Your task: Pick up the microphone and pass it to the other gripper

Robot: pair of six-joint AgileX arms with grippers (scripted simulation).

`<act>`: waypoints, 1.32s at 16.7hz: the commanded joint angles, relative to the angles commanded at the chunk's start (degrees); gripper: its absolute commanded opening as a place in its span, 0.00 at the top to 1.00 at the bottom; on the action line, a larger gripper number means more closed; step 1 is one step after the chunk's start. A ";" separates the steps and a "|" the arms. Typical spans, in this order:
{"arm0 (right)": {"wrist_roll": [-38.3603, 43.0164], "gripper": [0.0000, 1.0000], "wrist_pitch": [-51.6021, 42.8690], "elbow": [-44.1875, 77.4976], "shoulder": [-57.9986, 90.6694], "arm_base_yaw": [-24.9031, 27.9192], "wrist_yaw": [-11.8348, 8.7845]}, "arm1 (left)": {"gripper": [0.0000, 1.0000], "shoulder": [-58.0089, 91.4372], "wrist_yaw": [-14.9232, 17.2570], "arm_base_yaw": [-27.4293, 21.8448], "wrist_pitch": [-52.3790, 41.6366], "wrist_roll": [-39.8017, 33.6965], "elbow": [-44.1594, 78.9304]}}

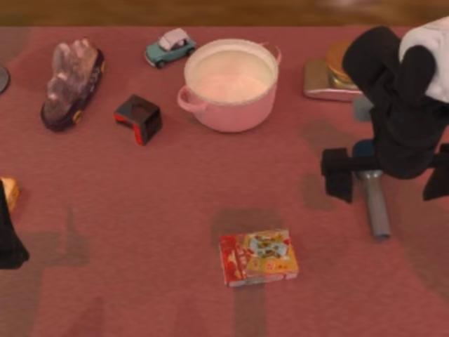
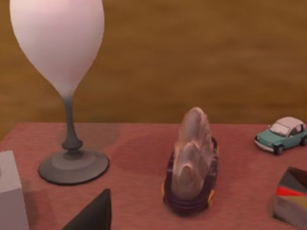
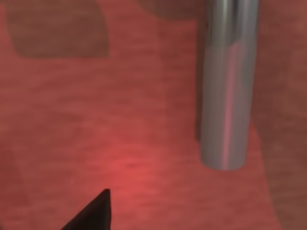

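A: While the right arm hangs over the table's right side, where does the microphone [image 1: 377, 203] lie?

B: Flat on the red cloth [image 1: 140, 210] at about 4 o'clock from the pink pot [image 1: 229, 84]. Its grey handle points toward 6 o'clock, and the dark blue head is mostly hidden under the arm.

A: And the right gripper [image 1: 389, 172]?

B: Directly above the upper part of the handle. One black finger [image 1: 338, 173] shows at 9 o'clock of the handle and the other at 3 o'clock, by the picture's edge, so the fingers are spread wide and straddle the mic without closing on it. The right wrist view has the handle [image 3: 225, 86] lying on the cloth, with one dark fingertip [image 3: 96, 211] well apart from it.

A: Left arm?

B: Parked at the table's left edge, about 8 o'clock of the pot. Only one dark fingertip [image 2: 93, 213] shows in its wrist view, so I cannot tell whether that claw is spread or closed.

A: What else is on the table?

B: A toy car [image 1: 170, 48] at 10 o'clock of the pot, a rock ornament [image 1: 71, 83] and a black-and-red box [image 1: 139, 118] at 9 o'clock, a snack packet [image 1: 258, 257] at 6 o'clock, and a scale [image 1: 330, 74] at 3 o'clock.
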 joint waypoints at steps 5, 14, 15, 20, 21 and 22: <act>-0.90 0.00 9.25 -4.75 4.30 -0.75 0.06 | 0.00 0.00 0.00 0.00 0.00 0.00 0.00; -1.90 0.00 21.09 -10.83 10.06 -1.84 0.05 | 0.00 0.00 0.00 0.00 0.00 0.00 0.00; -1.90 0.00 21.09 -10.83 10.06 -1.84 0.05 | 0.00 0.00 0.00 0.00 0.00 0.00 0.00; -1.90 0.38 21.09 -10.83 10.06 -1.84 0.05 | 0.00 0.00 0.00 0.00 0.00 0.00 0.00; -1.90 0.45 21.09 -10.83 10.06 -1.84 0.05 | 0.00 0.00 0.00 0.00 0.00 0.00 0.00; -1.90 0.53 21.09 -10.83 10.06 -1.84 0.05 | 0.00 0.00 0.00 0.00 0.00 0.00 0.00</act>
